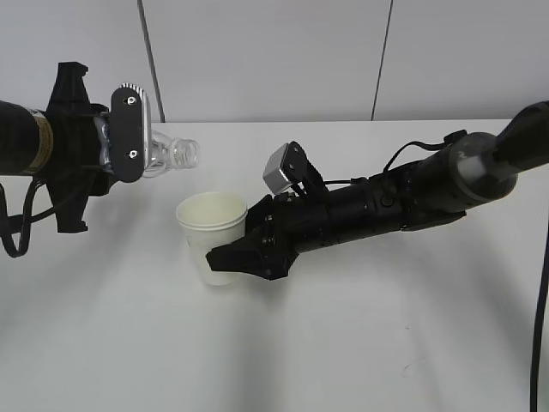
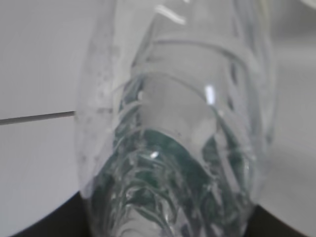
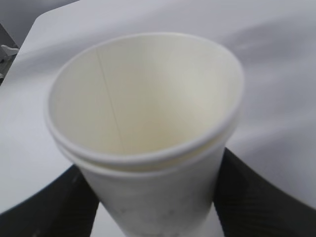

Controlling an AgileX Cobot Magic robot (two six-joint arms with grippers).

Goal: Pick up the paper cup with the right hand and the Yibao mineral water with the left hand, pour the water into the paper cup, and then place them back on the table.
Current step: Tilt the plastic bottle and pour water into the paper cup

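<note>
My left gripper (image 1: 120, 159) is shut on the Yibao mineral water (image 1: 171, 154), a clear bottle held nearly level in the air, its open ribbed neck pointing right toward the paper cup (image 1: 213, 230). In the left wrist view the bottle (image 2: 173, 123) fills the frame, with its green label (image 2: 163, 168) low down and dark fingers (image 2: 44, 222) at the corners. My right gripper (image 1: 244, 253) is shut on the white cup's side, below and to the right of the bottle mouth. In the right wrist view the cup (image 3: 143, 98) shows a cream inside with no liquid seen, and fingers (image 3: 261, 197) flank it.
The white table (image 1: 360, 343) spreads all around the cup. A grey wall with dark vertical seams (image 1: 382, 60) stands behind the far edge. The right arm (image 1: 429, 189) lies low across the table from the right, and its cable (image 1: 540, 326) hangs at the right edge.
</note>
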